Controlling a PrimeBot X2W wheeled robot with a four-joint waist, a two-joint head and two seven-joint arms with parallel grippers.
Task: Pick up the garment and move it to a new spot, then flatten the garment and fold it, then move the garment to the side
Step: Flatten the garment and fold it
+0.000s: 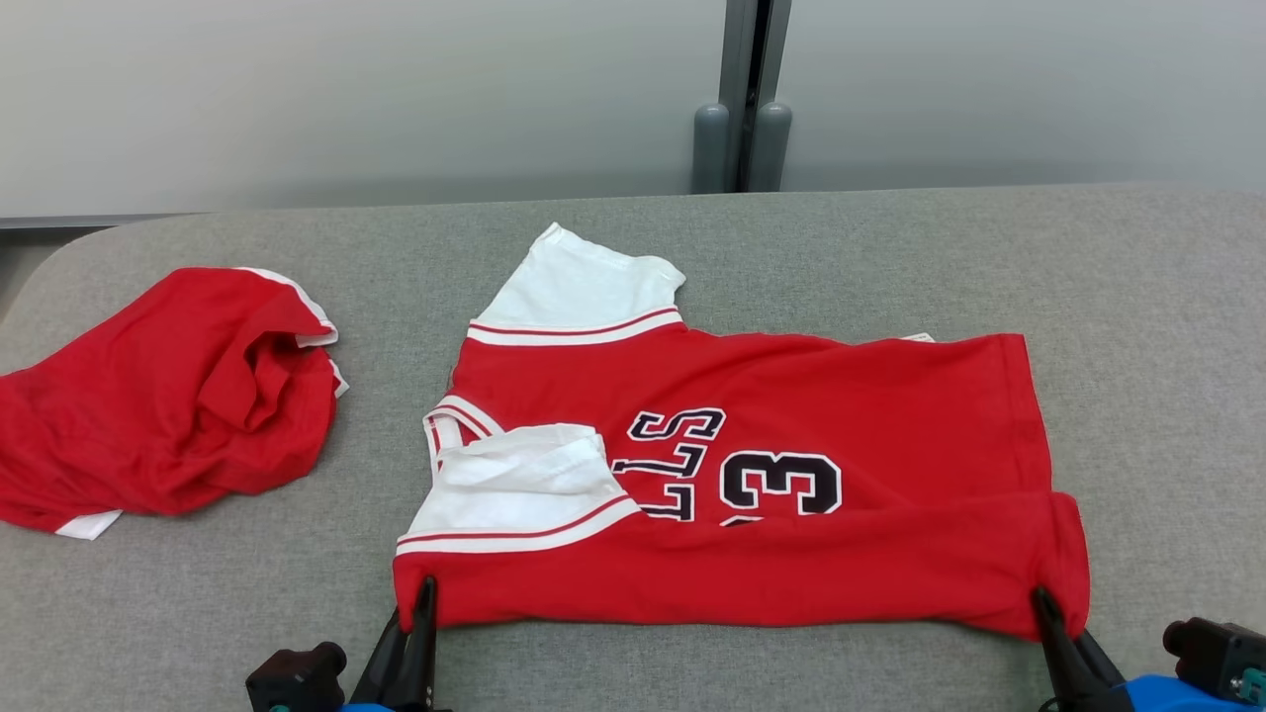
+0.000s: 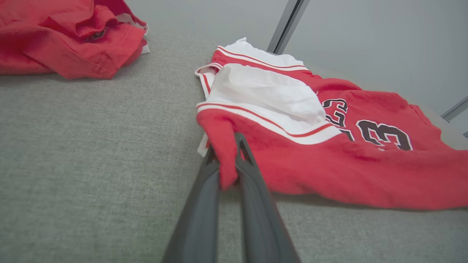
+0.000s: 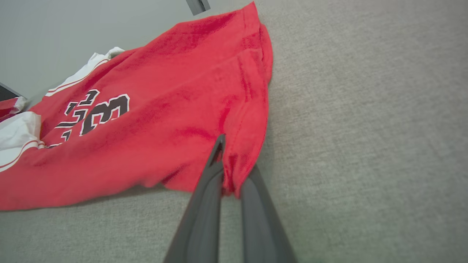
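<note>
**Red jersey clamped at both near corners**

A grey tabletop (image 1: 890,257) is seen, with a red jersey (image 1: 841,396) with white sleeves laid sideways near its middle. The near edge is folded over, so the black lettering and number are partly hidden. A second, crumpled red garment (image 1: 168,396) is cut off at the left. The jersey's near corners are clamped by the left end effector (image 1: 426,588) and the right end effector (image 1: 1041,598).

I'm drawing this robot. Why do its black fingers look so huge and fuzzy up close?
Left wrist view: the left gripper sits right by the lens, so it looks big and soft-edged; right wrist view: same for the right gripper; head view: the jersey looks sharp, evenly lit.
</note>
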